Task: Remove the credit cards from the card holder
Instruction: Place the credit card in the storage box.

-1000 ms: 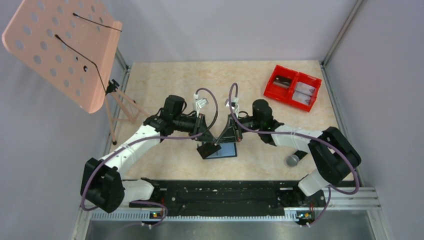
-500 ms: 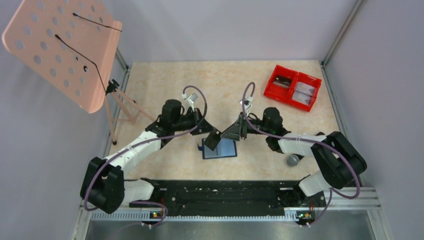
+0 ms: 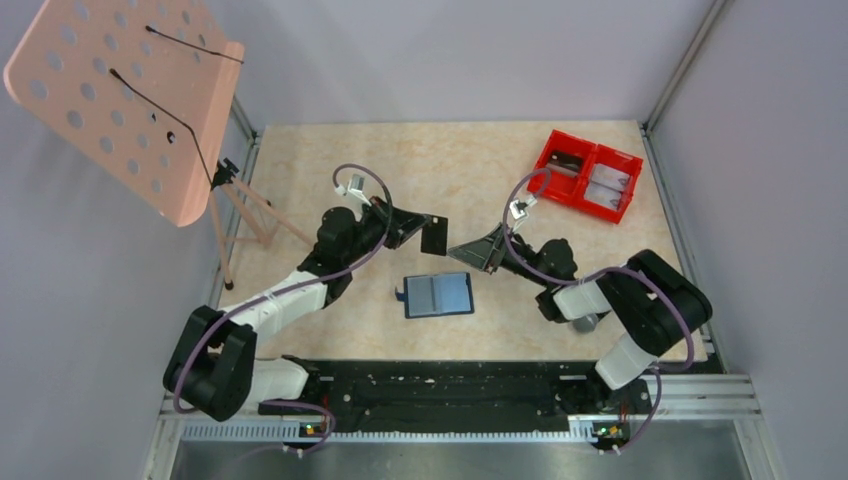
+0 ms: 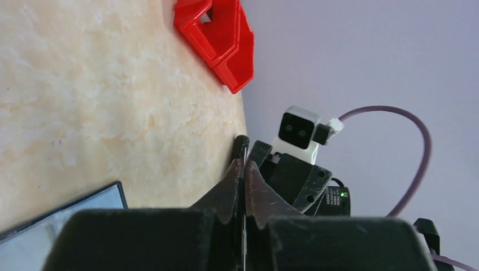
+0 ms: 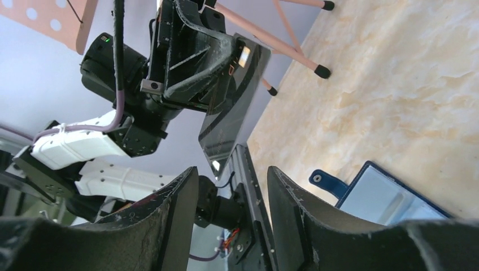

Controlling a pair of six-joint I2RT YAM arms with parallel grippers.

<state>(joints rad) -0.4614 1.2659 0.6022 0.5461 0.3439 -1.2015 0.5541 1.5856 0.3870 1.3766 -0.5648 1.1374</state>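
Observation:
The card holder (image 3: 438,294) lies open on the table, navy edges and light blue-grey inner faces up; it also shows in the right wrist view (image 5: 384,195), and a corner of it in the left wrist view (image 4: 68,223). My left gripper (image 3: 420,228) is shut on a black credit card (image 3: 434,234) and holds it in the air, behind and above the holder. The card shows edge-on between the jaws in the left wrist view (image 4: 242,151) and flat in the right wrist view (image 5: 234,107). My right gripper (image 3: 464,250) is open and empty, raised to the right of the card and facing it.
A red two-compartment bin (image 3: 585,178) at the back right holds flat dark and grey pieces. A grey ball (image 3: 587,322) lies by the right arm's elbow. A pink perforated music stand (image 3: 130,90) rises at the left, its legs (image 3: 250,215) on the table.
My left gripper took the black card from my right gripper in the air and lifted it back and up. My right gripper let go of the card and moved back. The holder now lies flat, uncovered.

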